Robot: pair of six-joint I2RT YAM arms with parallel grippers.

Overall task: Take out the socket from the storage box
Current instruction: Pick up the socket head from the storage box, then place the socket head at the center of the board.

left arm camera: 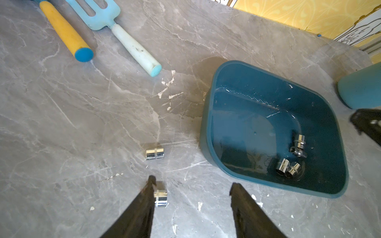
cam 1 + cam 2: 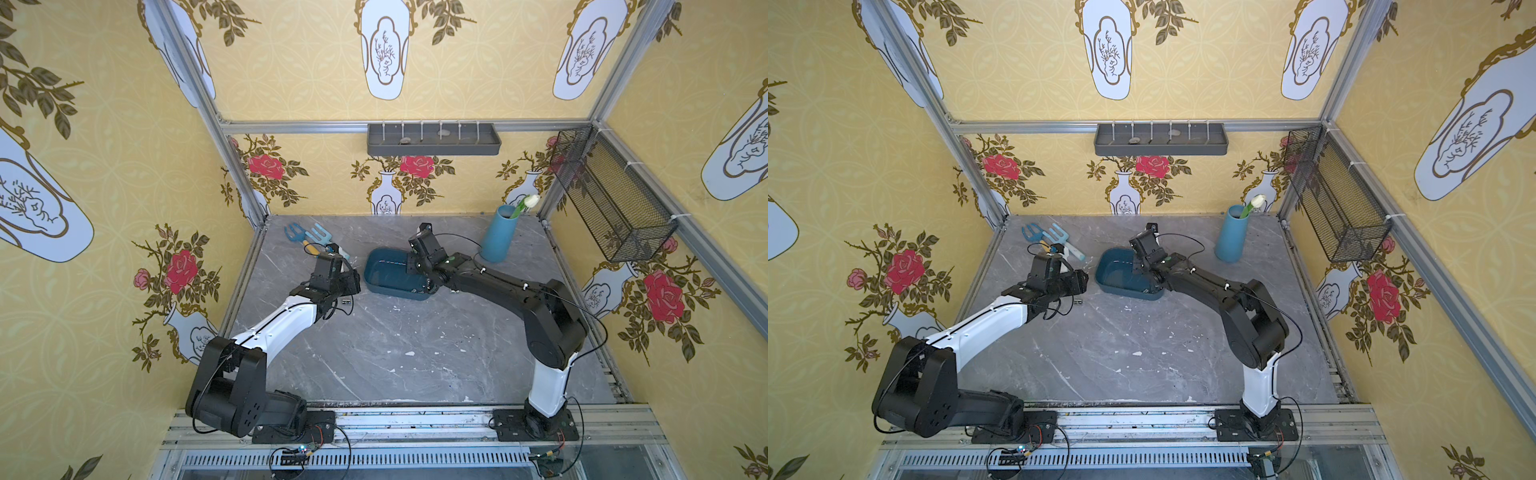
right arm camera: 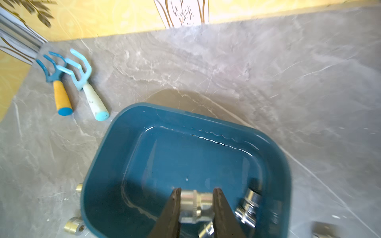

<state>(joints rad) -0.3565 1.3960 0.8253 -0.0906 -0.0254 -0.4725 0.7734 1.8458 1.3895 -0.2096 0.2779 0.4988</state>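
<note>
The dark teal storage box (image 2: 376, 266) (image 3: 99, 164) stands mid-table in both top views. My right gripper (image 3: 197, 191) (image 2: 428, 286) is up above it, shut on a shiny metal socket (image 3: 195, 201) held crosswise between the fingers. Several more sockets (image 1: 282, 167) (image 3: 248, 208) lie in the box's near right corner. My left gripper (image 1: 193, 183) hangs open over the table left of the box, holding nothing. One socket (image 1: 160, 197) lies on the table well below its one finger, and another (image 1: 154, 154) lies a little farther out.
Two garden hand tools (image 2: 309, 241) lie at the back left of the table. A blue vase with a white tulip (image 2: 498, 235) stands at the back right, close to the box. A grey tray (image 2: 434, 139) and a black mesh basket (image 2: 611, 199) hang on the walls.
</note>
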